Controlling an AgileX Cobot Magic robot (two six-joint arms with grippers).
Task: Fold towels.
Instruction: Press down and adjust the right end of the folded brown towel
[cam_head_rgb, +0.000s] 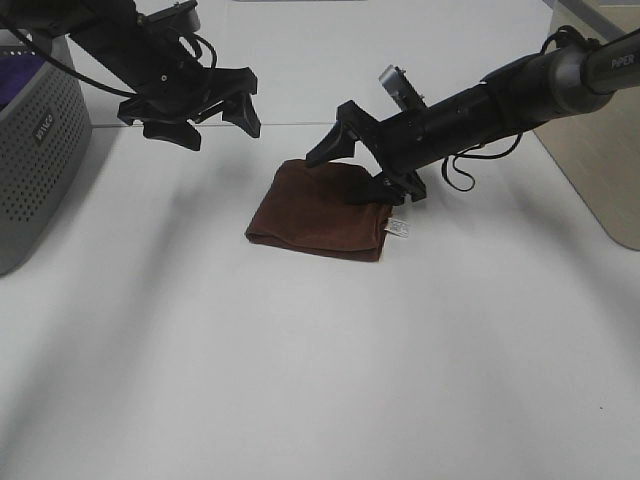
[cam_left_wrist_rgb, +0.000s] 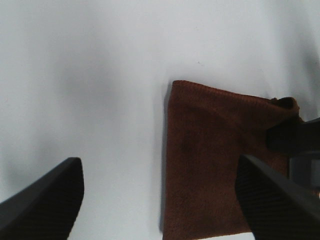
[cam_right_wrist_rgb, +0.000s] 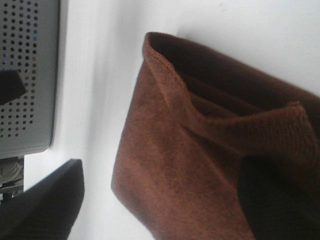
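Towel (cam_head_rgb: 318, 215) soft, light, floppy; pinch hemmed corner nr tag (cam_head_rgb: 399, 231). R gripper (cam_head_rgb: 357, 175) jaws apart over it, L gripper (cam_head_rgb: 218, 130) also apart.

Grey perforated basket (cam_head_rgb: 40, 180) holds purple cloth (cam_head_rgb: 15, 75); white table (cam_head_rgb: 300, 380) beneath.

Right gripper (cam_head_rgb: 347, 178) covers the far right corner of the towel (cam_head_rgb: 320, 215), so that edge is hidden from the high camera. White tag (cam_head_rgb: 398, 231): print too small to read. Grey basket (cam_head_rgb: 40, 170) is sliced off by the frame edge, purple cloth (cam_head_rgb: 12, 82) barely peeking out. Both wrist views crop the towel, and their jaws run out of frame.
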